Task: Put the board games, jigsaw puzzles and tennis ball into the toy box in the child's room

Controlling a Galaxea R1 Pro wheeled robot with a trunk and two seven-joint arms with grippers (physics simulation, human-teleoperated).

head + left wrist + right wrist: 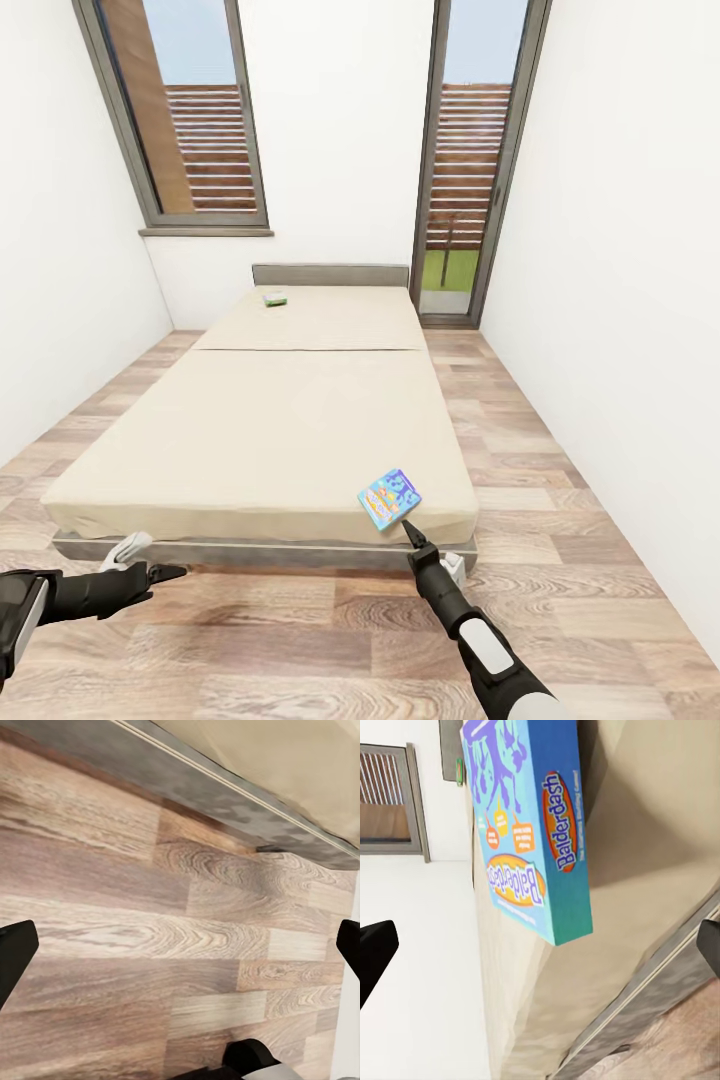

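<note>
Straight ahead of the right pincer [408, 527], whose fingers stand apart, a blue Balderdash board game [389, 497] lies flat on the beige bed [270, 420] at its near right corner. Far beyond it, by the grey headboard [330, 275], sits a small green board game [275, 298]. Meanwhile the left pincer [170, 573], fingers apart and empty, hangs over the wooden floor [135, 945] just short of the bed frame.

The floor [620, 600] looks like wood-grain planks with a soft sheen, brown and grey in streaks. The bed's mattress [300, 420] is a plain matt beige cloth, smooth and unwrinkled, on a dull dark grey frame [225, 802]. The blue board game [532, 832] reads as printed cardboard with a slightly glossy face, against flat matt white walls [620, 250].
</note>
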